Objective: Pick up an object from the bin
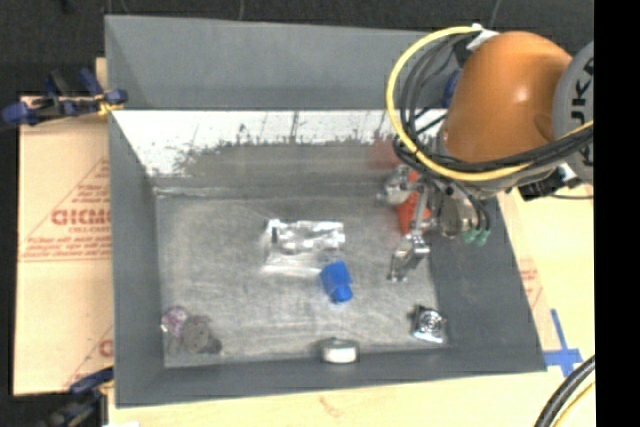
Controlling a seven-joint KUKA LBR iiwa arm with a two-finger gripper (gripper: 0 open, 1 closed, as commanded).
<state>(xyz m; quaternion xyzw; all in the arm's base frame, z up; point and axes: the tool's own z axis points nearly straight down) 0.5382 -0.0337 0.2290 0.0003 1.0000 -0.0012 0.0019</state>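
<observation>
The pincer (404,265) hangs low over the right side of the bin (470,315) floor; its opening cannot be determined. Nearest items: a blue block (337,282) at its left and a small silvery piece (428,325) nearer the front wall, neither touching it.

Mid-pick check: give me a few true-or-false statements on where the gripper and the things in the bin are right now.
1. The gripper is over the right part of the bin. True.
2. The gripper holds the blue block. False: the block lies on the floor, apart from it.
3. The clear plastic packet lies near the middle. True.
4. The small shiny metal piece lies in the view's far left corner. False: it lies near the near right corner.
</observation>
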